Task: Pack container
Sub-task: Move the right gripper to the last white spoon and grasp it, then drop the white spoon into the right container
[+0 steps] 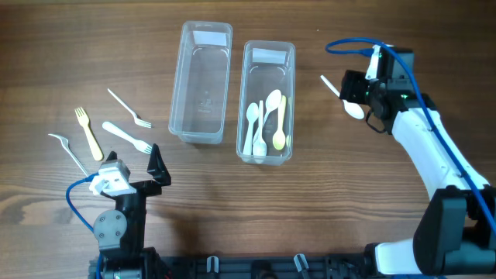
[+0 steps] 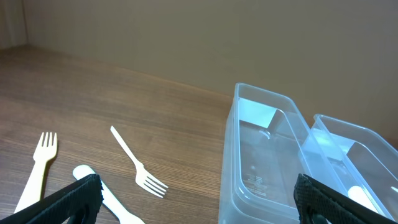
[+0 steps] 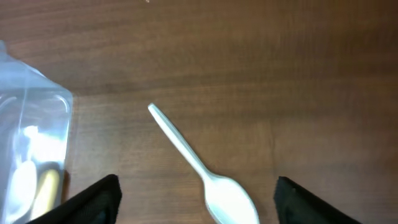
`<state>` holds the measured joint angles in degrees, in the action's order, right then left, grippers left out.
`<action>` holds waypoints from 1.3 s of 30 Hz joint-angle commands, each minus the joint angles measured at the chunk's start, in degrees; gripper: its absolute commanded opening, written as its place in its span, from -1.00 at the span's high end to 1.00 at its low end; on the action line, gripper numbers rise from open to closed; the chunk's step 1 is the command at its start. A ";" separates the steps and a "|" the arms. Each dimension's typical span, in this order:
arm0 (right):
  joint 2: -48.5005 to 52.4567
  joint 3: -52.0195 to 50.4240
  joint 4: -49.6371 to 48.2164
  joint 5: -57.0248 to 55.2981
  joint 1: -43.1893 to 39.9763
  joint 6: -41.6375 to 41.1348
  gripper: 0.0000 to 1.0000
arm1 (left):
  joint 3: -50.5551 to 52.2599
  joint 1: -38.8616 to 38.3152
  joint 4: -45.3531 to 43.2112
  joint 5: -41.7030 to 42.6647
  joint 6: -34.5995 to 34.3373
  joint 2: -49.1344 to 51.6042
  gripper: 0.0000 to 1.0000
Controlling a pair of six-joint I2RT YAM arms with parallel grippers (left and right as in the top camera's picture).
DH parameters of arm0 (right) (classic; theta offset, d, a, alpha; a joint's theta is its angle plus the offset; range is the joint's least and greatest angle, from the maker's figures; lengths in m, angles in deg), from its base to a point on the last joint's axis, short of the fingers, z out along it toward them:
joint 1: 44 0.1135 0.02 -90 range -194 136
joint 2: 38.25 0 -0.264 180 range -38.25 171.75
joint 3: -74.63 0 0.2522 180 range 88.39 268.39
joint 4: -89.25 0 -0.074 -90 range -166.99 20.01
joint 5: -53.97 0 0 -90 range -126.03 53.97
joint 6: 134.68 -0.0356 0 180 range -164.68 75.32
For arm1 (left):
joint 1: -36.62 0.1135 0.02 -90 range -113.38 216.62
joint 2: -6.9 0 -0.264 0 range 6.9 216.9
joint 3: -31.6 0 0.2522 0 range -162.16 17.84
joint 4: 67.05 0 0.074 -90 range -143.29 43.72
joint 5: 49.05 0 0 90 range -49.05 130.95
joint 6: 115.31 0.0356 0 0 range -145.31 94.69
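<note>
My right gripper [image 3: 198, 205] is spread over the spoon [image 3: 180, 142]; flat on the table [image 3: 311, 74], it may skid when I close.

text: none readable | white sticker [image 1: 208, 36] in empty container [image 1: 184, 85]: no legible print

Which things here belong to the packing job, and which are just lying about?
Belongs: empty clear plastic container; clear plastic container holding spoons; white and yellow plastic spoons inside it; loose white plastic spoon; four white and cream plastic forks.
Lying about: nothing loose; only the brown wooden table.
</note>
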<state>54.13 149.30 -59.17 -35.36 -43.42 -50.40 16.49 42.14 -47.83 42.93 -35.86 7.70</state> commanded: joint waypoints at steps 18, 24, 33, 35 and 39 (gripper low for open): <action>18.34 0.59 -7.08 1.77 -0.24 24.06 -0.89 | 0.44 -0.15 -0.09 0.07 1.11 -0.42 -1.00; 21.03 0.59 -6.38 1.81 -0.22 24.76 -0.09 | 0.44 -0.15 -0.09 0.07 1.11 -0.42 -1.00; 19.65 0.63 -2.51 1.97 -0.22 12.87 0.91 | 0.44 -0.15 -0.09 0.07 1.11 -0.42 -1.00; 17.44 0.79 -1.90 2.45 -0.22 10.43 0.91 | 0.44 -0.15 -0.09 0.07 1.11 -0.42 -1.00; 5.90 1.09 -1.11 7.76 -0.11 5.99 0.91 | 0.44 -0.15 -0.11 0.07 1.11 -0.42 -1.00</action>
<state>69.62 150.34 -60.30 -31.80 -43.46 -38.97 16.49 42.14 -47.81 42.93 -35.86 7.70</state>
